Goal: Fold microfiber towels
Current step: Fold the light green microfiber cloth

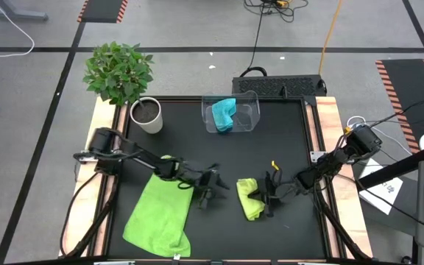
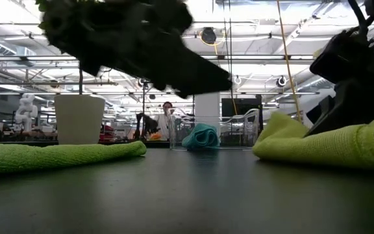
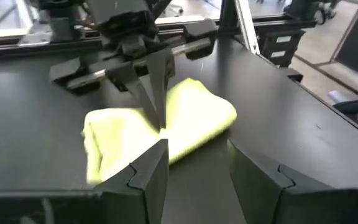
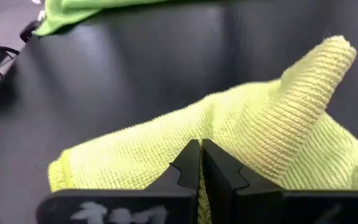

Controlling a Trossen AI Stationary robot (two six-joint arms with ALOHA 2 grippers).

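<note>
A small, bunched lime-green towel [image 1: 249,197] lies on the black table right of centre. My right gripper [image 1: 269,193] is shut, with its tips down on this towel. A larger lime-green towel [image 1: 159,213] lies spread flat at the near left. My left gripper [image 1: 208,193] hovers open between the two green towels and faces the bunched one [image 3: 197,118] with nothing between its fingers. A turquoise towel [image 1: 223,114] sits crumpled inside the clear bin [image 1: 250,110] at the far middle. My right gripper sets its shut fingertips [image 3: 159,121] on the middle of the bunched green towel [image 4: 229,134], coming slantwise from above and from the table's right. The cloth dips there between two lumps, and one corner [image 4: 334,53] stands up. I cannot tell whether any cloth is pinched.
A white pot [image 1: 147,115] with a leafy plant [image 1: 118,70] stands at the far left corner. Bare black table lies between the two green towels and in front of the bin. People show in the room beyond the table [image 2: 167,117].
</note>
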